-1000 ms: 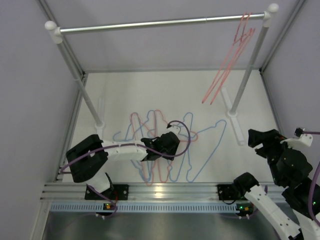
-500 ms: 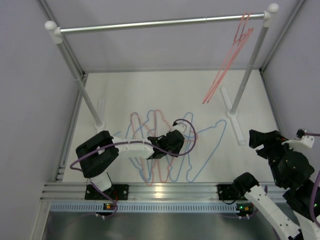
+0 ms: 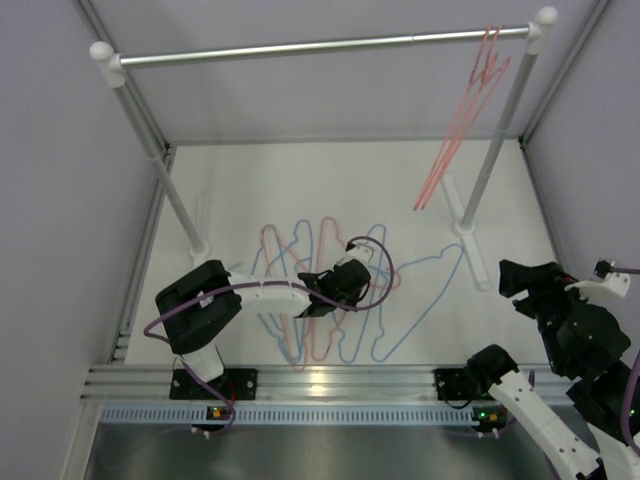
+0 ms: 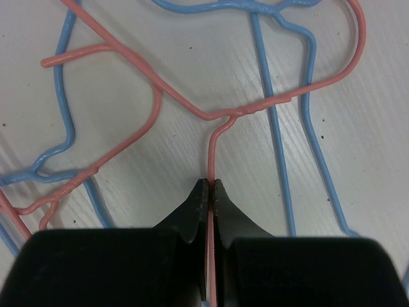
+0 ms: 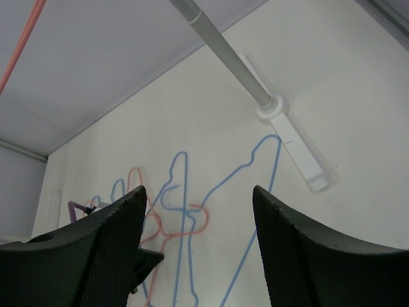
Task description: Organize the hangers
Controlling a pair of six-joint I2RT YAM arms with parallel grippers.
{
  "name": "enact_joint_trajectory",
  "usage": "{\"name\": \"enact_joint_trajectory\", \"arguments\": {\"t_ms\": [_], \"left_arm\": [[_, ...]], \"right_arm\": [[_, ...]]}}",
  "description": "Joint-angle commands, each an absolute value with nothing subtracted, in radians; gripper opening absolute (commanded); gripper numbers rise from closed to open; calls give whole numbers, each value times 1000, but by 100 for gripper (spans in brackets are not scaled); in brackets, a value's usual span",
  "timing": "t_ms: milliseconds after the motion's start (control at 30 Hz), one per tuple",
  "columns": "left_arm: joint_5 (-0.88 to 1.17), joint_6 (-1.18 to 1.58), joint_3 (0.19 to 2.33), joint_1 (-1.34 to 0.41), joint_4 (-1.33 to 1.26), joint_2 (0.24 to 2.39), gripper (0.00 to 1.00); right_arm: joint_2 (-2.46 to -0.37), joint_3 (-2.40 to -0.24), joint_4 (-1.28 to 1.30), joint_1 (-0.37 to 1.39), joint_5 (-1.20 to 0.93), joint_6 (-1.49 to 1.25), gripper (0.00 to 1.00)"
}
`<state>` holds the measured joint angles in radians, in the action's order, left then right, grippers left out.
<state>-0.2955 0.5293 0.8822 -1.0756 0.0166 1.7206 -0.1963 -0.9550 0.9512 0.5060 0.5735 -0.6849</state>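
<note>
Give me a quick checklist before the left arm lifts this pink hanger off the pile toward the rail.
1. Grip: left gripper shut on the pink hanger, wire pinched between the jaws. Ok.
2. Held hanger free of the pile: a blue hanger crosses its shoulder; which lies on top, cannot tell.
3. Room on the rail: bare left of the hung pink hangers. Ok.
4. Right gripper: open, holding nothing, off to the right. Ok.
5. Hook orientation for hanging: cannot tell.

Soft, even light is cast throughout, only faint shadows are left on the worktop point(image 3: 300, 180), and glare is seen on the near metal frame point(image 3: 320, 380)
</note>
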Motion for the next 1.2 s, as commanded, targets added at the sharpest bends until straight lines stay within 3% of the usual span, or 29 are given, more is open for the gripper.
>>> {"name": "enact_joint_trajectory", "arguments": {"t_ms": [0, 333, 567, 933, 1167], "left_arm": [[-282, 541, 884, -1078, 118, 1634, 0], [-266, 540, 945, -1062, 268, 1330, 0], [-67, 522, 1040, -867, 295, 1207, 0], [302, 613, 1334, -733, 232, 1256, 0], [478, 788, 1480, -712, 11, 1364, 0]], "right_arm": [[-189, -962, 968, 494, 564, -681, 65], [-186, -969, 973, 494, 569, -680, 65], [-195, -988, 974, 494, 568, -680, 64], [-225, -1014, 973, 494, 558, -675, 65], [-233, -1035, 973, 495, 558, -667, 65]]}}
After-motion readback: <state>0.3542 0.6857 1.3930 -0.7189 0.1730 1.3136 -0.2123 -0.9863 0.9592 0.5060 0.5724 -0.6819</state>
